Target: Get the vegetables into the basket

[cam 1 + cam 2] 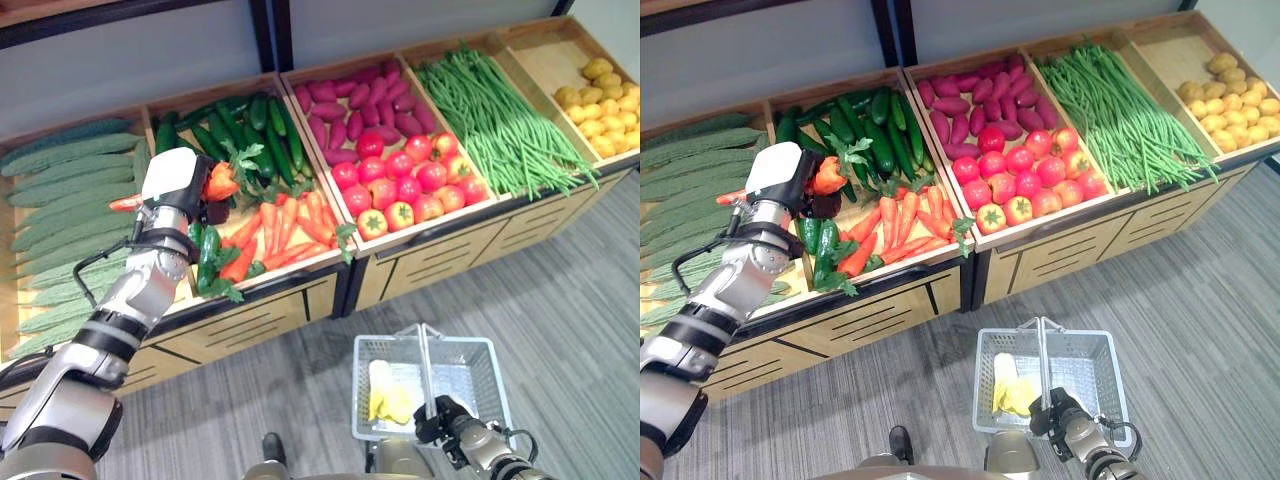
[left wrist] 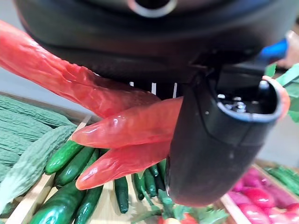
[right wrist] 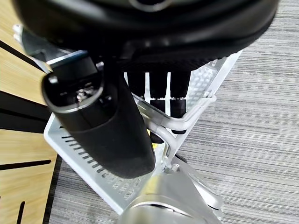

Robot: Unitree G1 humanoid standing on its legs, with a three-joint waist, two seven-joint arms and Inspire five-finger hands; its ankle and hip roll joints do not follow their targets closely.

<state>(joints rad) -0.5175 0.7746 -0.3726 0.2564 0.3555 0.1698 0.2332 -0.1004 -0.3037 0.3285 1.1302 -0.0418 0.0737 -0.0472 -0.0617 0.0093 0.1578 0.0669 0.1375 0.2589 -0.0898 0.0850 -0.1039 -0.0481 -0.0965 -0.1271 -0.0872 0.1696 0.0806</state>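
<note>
While the left hand (image 1: 178, 190) is raised over the carrot bin (image 1: 325, 265), its fingers are curled round a bunch of carrots (image 2: 112, 121). Lower right, the right hand (image 1: 445, 418) grips the basket's handle (image 1: 428, 365); the grey basket (image 1: 480, 352) already holds something yellow (image 1: 388, 400).

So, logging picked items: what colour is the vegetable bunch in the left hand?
Orange-red carrots, gripped by the left hand; clearest in the left wrist view.
</note>
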